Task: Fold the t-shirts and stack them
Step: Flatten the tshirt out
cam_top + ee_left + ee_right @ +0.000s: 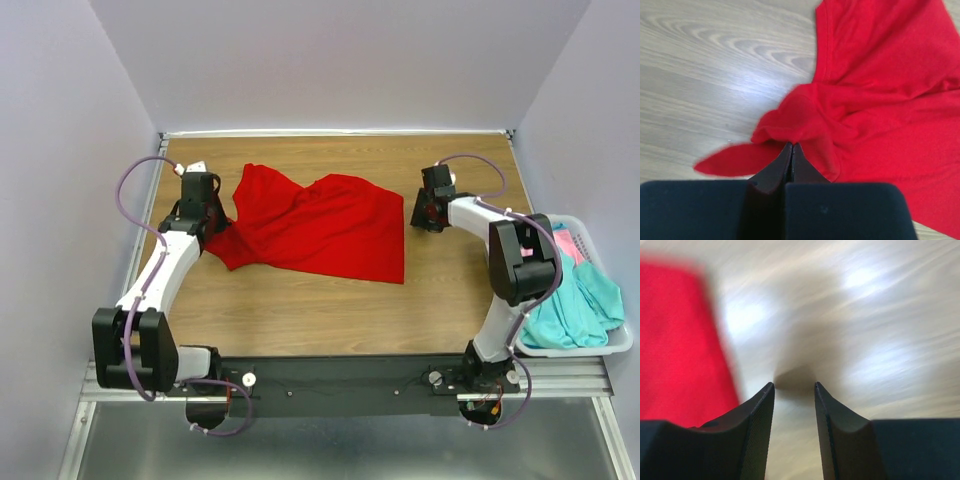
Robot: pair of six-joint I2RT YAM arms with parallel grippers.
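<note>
A bright red t-shirt lies rumpled and spread on the wooden table, mid-left to centre. My left gripper is at its left edge, shut on a bunched fold of the red cloth; the left gripper shows its tips pinched together in the fabric. My right gripper is open and empty just right of the shirt's right edge, low over bare wood. In the right wrist view the right gripper has the red shirt to its left. Teal and pink shirts lie in the basket.
A white plastic laundry basket stands off the table's right edge. Walls enclose the table on the left, back and right. Bare wood shows in front of the shirt.
</note>
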